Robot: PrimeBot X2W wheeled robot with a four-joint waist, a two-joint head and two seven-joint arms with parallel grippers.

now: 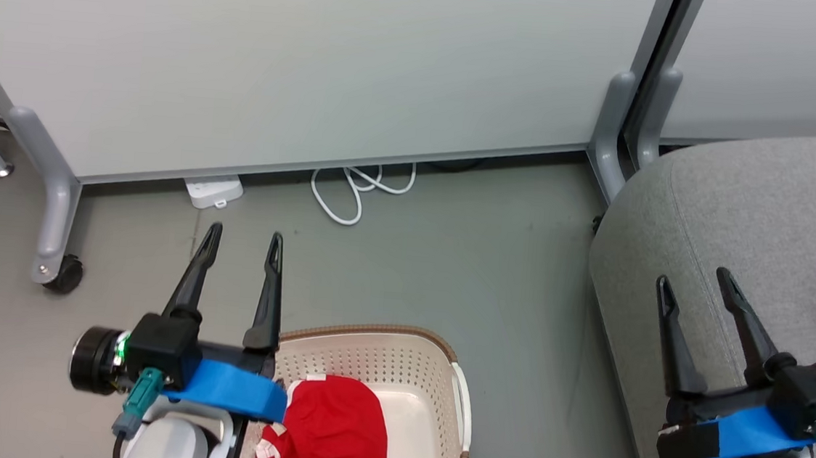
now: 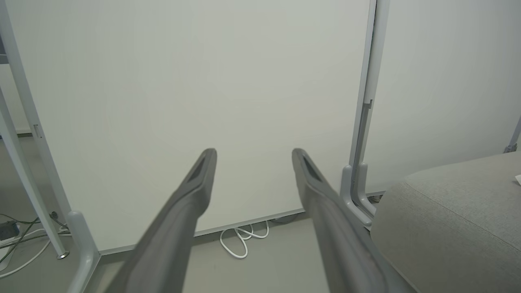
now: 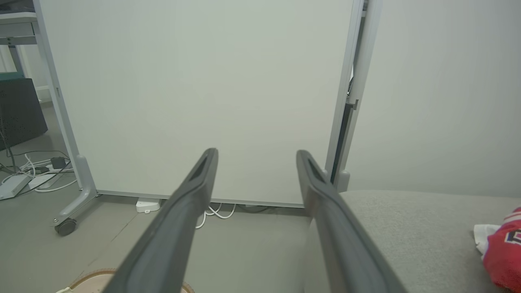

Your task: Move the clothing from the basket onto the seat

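The left tool (image 1: 245, 234), with its two long dark fingers, is hovering by the left side of the cream-white plastic basket (image 1: 385, 334) with little holes and a brown woven rim. Its fingers are standing wide apart and are holding nothing. The basket is sitting on the smooth grey floor (image 1: 492, 265), near the big grey cloth seat (image 1: 759, 213) with round corners, but not touching it. A bunched-up piece of red soft clothing with white trim (image 1: 338, 427) is lying inside the basket, at its left end, just beside the left tool's wrist. The right tool (image 1: 693, 278) is hanging above the near edge of the seat, and its fingers are also standing apart and carrying nothing. Another red piece of clothing (image 3: 502, 252), with dark white-edged marks on it, is lying on the seat, far over on the robot's right. Something small and white (image 3: 483, 240) is peeking out beside it, and it is too small to tell what that is. So it is looking like the job is partly done: one red piece is resting on the seat, and one is waiting in the basket. Both tools are pointing at the tall white wall panel (image 1: 320, 54), where a looped white cable (image 1: 349, 195) is lying on the floor. The left tool is probably needing to go down into the basket, close on the red cloth and carry it across to the seat.
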